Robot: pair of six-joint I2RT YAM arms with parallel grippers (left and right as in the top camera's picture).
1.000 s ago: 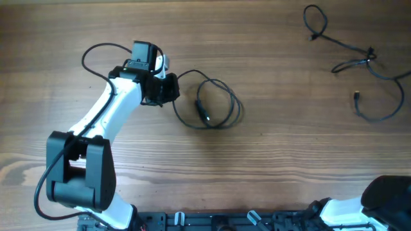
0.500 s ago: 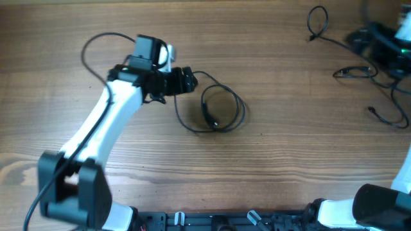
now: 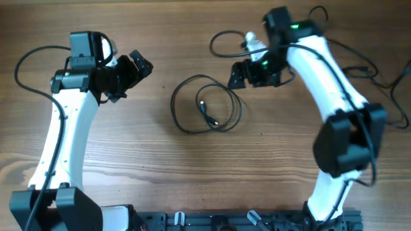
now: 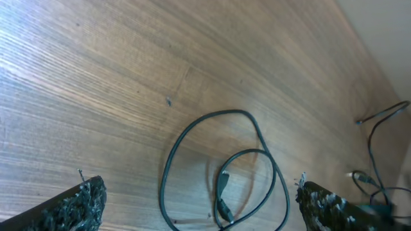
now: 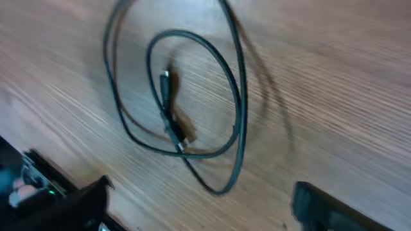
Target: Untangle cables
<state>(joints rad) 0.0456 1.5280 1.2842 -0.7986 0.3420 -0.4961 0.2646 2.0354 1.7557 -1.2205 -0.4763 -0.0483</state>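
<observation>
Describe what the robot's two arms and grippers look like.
The left arm and right arm have smooth white links between bulky black joints, each trailed by a black wire. A green light glows on the right arm. The left gripper and right gripper are black, two-fingered; the left's fingertips look rough.

The coiled cable lies on the desk near its middle, between the two claws. The left claw sits to the cable's left and farther back, apart from it, while the right claw sits just behind its right edge. More cables lie well apart at the desk's far right corner.
</observation>
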